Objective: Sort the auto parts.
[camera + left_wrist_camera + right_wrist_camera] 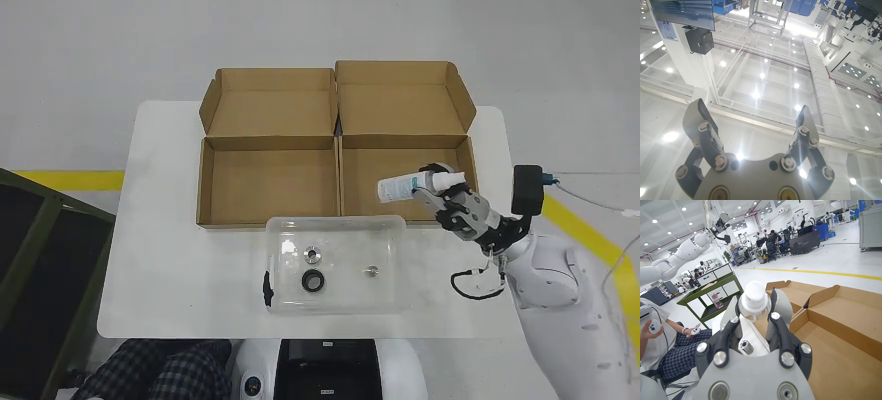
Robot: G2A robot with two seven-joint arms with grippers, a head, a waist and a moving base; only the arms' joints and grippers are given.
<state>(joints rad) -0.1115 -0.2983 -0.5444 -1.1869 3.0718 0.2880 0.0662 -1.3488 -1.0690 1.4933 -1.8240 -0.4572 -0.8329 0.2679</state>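
Observation:
My right gripper [437, 186] is shut on a clear bottle with a white cap [408, 186], held sideways above the front edge of the right cardboard box [455, 205]. The right wrist view has the bottle [754, 306] pinched between the two fingers [781, 306], cap end pointing toward the camera. A clear plastic bin [392, 300] at the table's front holds a black ring [316, 283], a small metal part [313, 254] and another small metal piece [373, 269]. My left gripper [753, 118] points up at the ceiling, open and empty.
Two open cardboard boxes sit side by side at the back of the white table [160, 250]; the left box [268, 186] is empty inside. A small black object [267, 291] clings to the bin's left wall. A green cart [715, 291] stands off the table.

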